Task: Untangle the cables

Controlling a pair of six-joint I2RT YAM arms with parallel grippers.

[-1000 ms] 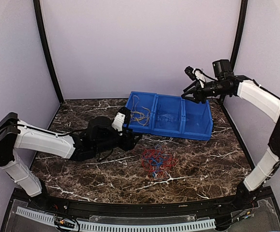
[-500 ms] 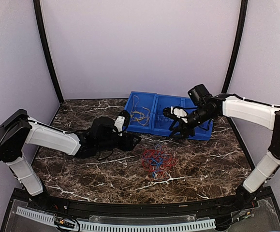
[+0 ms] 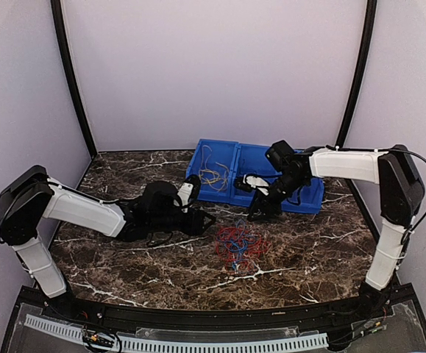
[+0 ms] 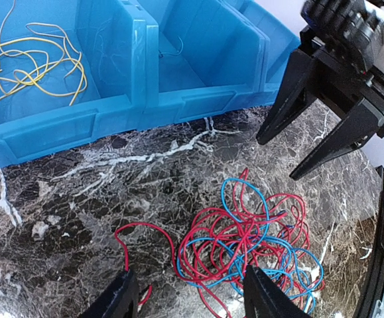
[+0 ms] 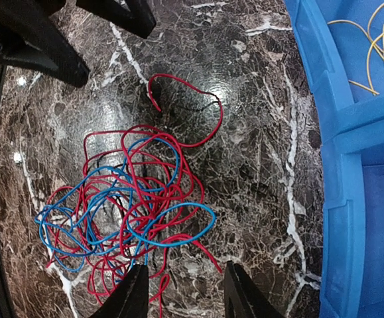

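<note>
A: Cables [image 3: 240, 246], where?
B: Red and blue tangle on the counter [image 3: 124, 265], just near of the blue bin [image 3: 312, 198]
A: Holding anything?
B: Both sets spread apart, empty: left fingers [image 4: 120, 299] left of it, right fingers [image 5: 130, 295] between it and the bin

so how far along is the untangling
Done: yellow wires lie apart in an end compartment of the blue bin. In hand: nothing held; left gripper and right gripper hang open by the red and blue tangle. Left: that whole tangle, knotted on the table.
</note>
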